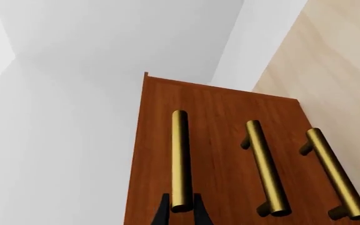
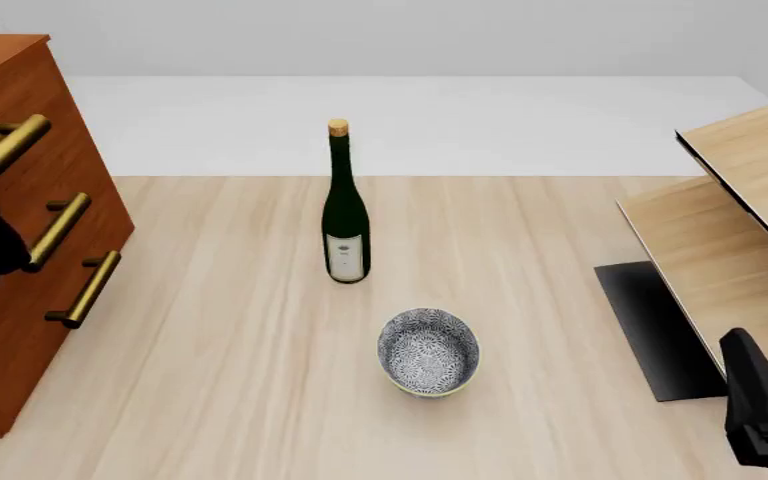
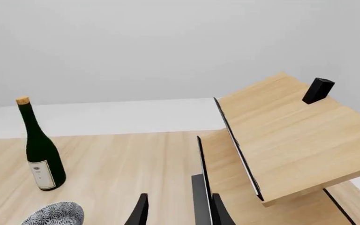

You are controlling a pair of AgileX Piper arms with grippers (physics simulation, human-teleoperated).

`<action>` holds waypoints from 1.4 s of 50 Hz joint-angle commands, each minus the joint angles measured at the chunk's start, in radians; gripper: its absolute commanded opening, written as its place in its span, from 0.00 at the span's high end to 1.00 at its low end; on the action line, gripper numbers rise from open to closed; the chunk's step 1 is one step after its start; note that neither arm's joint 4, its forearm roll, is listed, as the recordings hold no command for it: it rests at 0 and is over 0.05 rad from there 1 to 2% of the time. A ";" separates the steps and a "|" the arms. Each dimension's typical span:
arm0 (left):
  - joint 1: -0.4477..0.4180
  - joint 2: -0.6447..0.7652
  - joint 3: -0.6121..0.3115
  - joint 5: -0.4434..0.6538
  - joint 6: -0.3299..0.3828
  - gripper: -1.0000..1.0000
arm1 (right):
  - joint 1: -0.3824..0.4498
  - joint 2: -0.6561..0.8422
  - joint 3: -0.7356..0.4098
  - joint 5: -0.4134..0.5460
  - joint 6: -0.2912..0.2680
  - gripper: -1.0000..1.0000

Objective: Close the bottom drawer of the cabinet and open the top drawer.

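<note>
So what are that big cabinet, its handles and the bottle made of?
The cabinet looks like reddish-brown wood with a smooth finish and faint grain. Its handles look like polished brass, golden with a soft sheen. The bottle seems to be dark green glass, glossy, with a cork-coloured stopper and a pale label.

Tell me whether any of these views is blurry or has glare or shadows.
All three are sharp simulator renders. Front view: soft even light, faint shadows under the bottle and bowl. Left wrist view: mild sheen on the top drawer handle. Right wrist view: flat light, no glare.
</note>
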 commanded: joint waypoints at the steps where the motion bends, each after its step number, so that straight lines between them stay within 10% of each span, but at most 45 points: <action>1: 0.006 0.012 -0.018 -0.017 0.018 1.00 | -0.001 0.000 0.000 0.000 0.001 0.00; 70: -0.141 -0.103 0.014 0.003 0.093 1.00 | 0.006 0.000 -0.001 0.002 0.019 0.00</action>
